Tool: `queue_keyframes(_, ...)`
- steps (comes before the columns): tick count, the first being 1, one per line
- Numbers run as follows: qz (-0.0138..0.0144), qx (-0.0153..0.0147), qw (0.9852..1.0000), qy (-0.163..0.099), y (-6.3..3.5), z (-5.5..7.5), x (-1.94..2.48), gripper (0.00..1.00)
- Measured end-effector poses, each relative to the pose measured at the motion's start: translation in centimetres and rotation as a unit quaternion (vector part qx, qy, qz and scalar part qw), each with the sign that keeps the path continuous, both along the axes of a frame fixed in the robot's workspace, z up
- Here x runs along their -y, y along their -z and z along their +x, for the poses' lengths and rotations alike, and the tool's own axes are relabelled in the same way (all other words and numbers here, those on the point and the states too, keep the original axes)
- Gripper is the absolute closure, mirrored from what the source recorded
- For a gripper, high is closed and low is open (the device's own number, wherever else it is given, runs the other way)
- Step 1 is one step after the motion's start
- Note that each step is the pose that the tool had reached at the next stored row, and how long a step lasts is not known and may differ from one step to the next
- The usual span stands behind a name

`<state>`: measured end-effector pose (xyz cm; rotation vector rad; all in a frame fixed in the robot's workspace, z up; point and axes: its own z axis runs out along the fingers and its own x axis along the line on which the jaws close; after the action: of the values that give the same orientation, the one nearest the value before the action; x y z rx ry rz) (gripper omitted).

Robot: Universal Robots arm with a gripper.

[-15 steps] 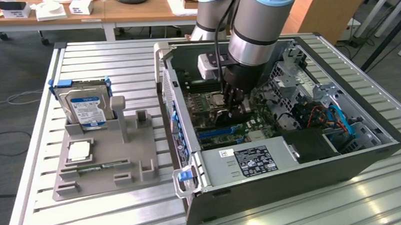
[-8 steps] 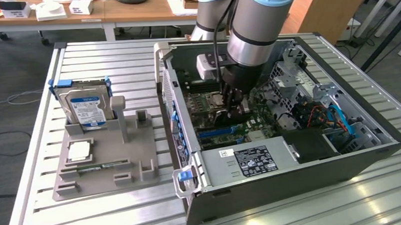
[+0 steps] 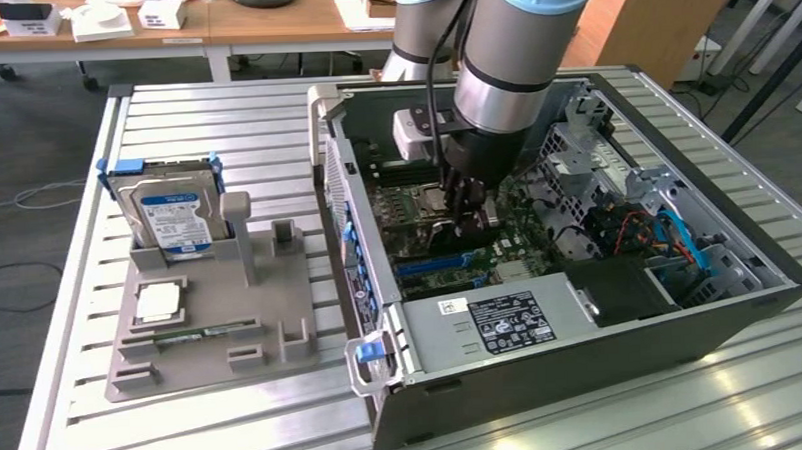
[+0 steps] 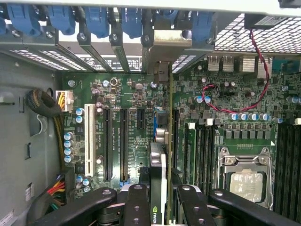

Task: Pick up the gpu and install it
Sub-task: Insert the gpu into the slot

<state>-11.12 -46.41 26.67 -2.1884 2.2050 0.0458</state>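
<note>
- gpu [image 4: 159, 162] stands on its edge between the two black fingers [image 4: 136, 197] of the gripper [image 4: 160, 195], which is clamped on its upper rim, one finger on each face.
- It is inside the open computer case [image 3: 580, 374], upright over the green motherboard [image 4: 136, 99], in line with a slot just beside the long black slots [image 4: 123, 141]. Whether its lower edge is seated cannot be told.
- A white slot [image 4: 88, 136] lies on the far side of the black ones from the card; on the card's other side are the memory slots [image 4: 202, 150] and the processor socket [image 4: 247, 176].
- Past the card, its silver end bracket [image 4: 164, 44] reaches the rear wall of the case, under a row of blue clips [image 4: 94, 19]. A red wire [image 4: 235, 106] loops over the board nearby.
- In the exterior view the gripper [image 3: 468, 211] is down in the middle of the case, behind the grey power supply [image 3: 505, 326].
- On the exterior view's left, close beside the case, a grey tray [image 3: 246, 365] holds a hard drive [image 3: 174, 215] standing upright and a memory stick [image 3: 192, 333] standing on its long edge.
- Case and tray both rest on a slatted metal table [image 3: 80, 196]; wooden desks [image 3: 274, 24] stand beyond.
</note>
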Motion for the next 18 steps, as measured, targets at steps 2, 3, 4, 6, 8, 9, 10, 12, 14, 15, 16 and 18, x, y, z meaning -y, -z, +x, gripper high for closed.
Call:
queue_keyframes(2,0.0001,0.0,1.0,0.0,0.02,0.04,0.0,0.73)
queue_keyframes(3,0.0001,0.0001,1.0,0.0,0.02,0.06,0.0,0.73)
queue_keyframes(4,0.0001,0.0001,1.0,0.0,0.02,0.08,0.0,0.73)
queue_keyframes(6,0.0001,0.0001,1.0,0.0,0.04,0.16,0.0,0.73)
queue_keyframes(8,0.0001,0.0001,1.0,0.0,0.03,0.22,0.0,0.73)
queue_keyframes(9,0.0001,0.0001,1.0,0.0,0.04,0.24,0.0,0.73)
queue_keyframes(10,0.0001,0.0001,1.0,0.0,0.04,0.26,0.0,0.73)
queue_keyframes(12,0.0001,0.0001,1.0,0.0,0.04,0.27,0.01,0.73)
queue_keyframes(14,0.0001,0.0001,1.0,0.0,0.04,0.28,0.05,0.73)
queue_keyframes(15,0.0001,0.0001,1.0,0.0,0.04,0.28,0.09,0.73)
queue_keyframes(16,0.0001,0.0001,1.0,0.0,0.04,0.28,0.12,0.73)
queue_keyframes(18,0.0001,0.0001,1.0,0.0,0.04,0.28,0.14,0.73)
